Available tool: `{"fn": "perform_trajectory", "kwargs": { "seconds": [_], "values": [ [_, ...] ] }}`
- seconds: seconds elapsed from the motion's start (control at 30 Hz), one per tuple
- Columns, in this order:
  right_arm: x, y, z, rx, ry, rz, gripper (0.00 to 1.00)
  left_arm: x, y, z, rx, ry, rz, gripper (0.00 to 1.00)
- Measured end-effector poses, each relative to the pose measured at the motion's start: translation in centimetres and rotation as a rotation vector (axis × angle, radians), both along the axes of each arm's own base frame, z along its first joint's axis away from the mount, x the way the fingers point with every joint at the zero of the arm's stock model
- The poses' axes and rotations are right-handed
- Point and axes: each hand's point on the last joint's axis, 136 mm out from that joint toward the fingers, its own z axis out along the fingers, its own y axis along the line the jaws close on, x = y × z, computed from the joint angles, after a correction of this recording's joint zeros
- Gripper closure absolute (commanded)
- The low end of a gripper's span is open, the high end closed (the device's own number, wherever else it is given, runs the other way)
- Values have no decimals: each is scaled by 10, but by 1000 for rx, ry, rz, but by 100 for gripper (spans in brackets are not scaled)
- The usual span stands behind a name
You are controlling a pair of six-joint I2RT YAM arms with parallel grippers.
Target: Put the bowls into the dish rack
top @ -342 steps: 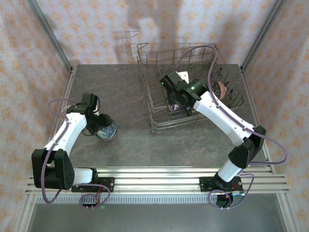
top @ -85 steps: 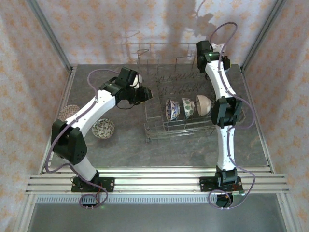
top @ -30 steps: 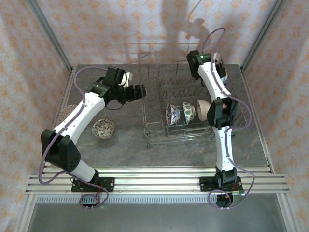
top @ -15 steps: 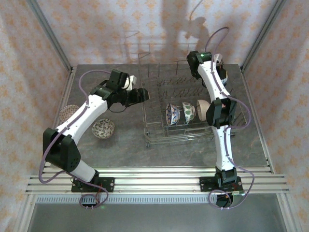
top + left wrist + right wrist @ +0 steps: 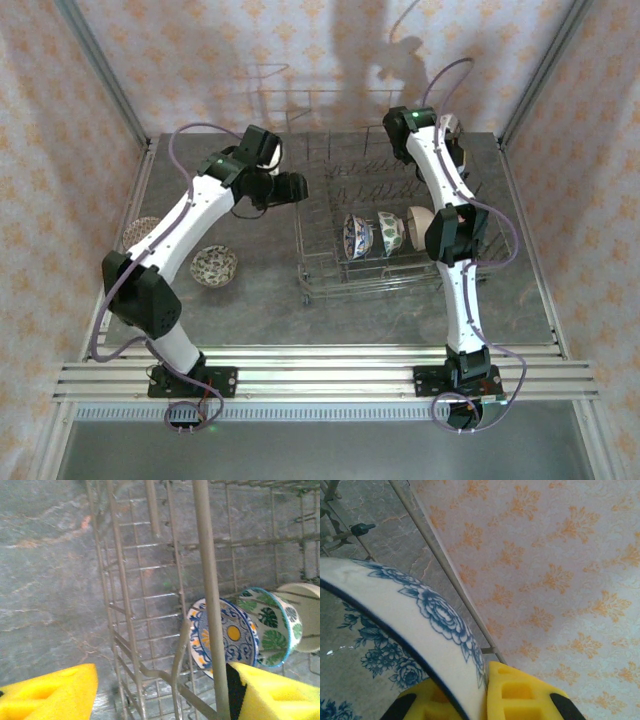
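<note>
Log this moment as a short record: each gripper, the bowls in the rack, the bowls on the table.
left gripper: open, empty, at the dish rack's left wall
right gripper: shut on the rim of a blue-flowered bowl, by the rack's far right corner
in rack: blue-and-yellow bowl, green-leaf bowl, cream bowl, on edge in a row
not racked: brown-patterned bowl and pinkish bowl, on the table left of the rack
</note>
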Motion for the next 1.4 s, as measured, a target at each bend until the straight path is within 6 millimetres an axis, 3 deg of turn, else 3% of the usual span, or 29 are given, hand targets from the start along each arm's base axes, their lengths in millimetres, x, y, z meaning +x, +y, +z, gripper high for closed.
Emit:
{"fn": "perform_trajectory", "kwargs": {
  "seconds": [0.17, 0.47, 0.6, 0.8, 1.17, 1.4],
  "values": [
    [-4, 0, 2, 13, 1, 0, 100, 10, 6, 6, 90, 0, 21, 32],
    [-10, 13, 10, 80, -14, 22, 100, 62, 13, 21, 204, -84, 95, 33],
    [-12, 15, 10, 93, -13, 28, 100, 94, 8, 14, 240, -103, 115, 37],
    [-15, 17, 10, 105, -1, 31, 100, 121, 5, -3, 290, -98, 141, 45],
    [-26, 18, 28, 141, -32, 40, 100, 128, 24, 1, 303, -88, 213, 69],
    [-25, 22, 23, 154, -15, 55, 100, 127, 18, 1, 266, -83, 245, 85]
  ]
}}
